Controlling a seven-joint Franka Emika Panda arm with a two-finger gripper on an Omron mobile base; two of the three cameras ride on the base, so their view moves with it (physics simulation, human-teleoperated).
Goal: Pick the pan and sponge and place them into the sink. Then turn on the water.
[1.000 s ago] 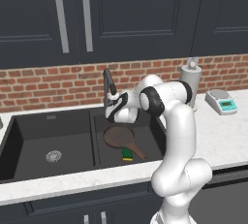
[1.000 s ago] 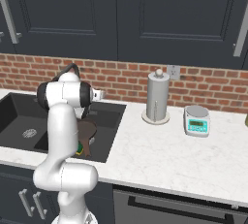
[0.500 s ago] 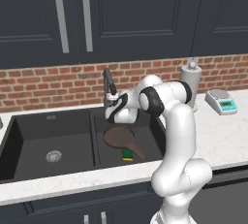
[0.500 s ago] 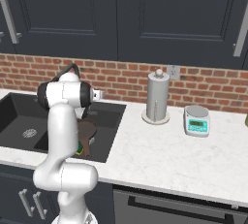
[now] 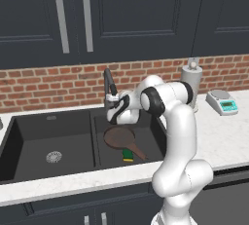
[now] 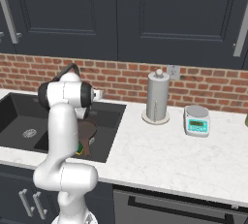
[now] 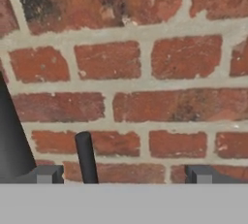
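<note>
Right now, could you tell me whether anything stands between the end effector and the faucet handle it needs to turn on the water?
Nothing visible does: the open end effector faces the brick wall, with the faucet's thin lever rising between its fingertips.

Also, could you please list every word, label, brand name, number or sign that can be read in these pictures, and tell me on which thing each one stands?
No text can be read in these pictures.
Kitchen scale: its green display shows only blur, too small to read.
Paper towel holder: no label to be seen.
Cabinet doors, brick wall, sink, pan, sponge: no writing.
</note>
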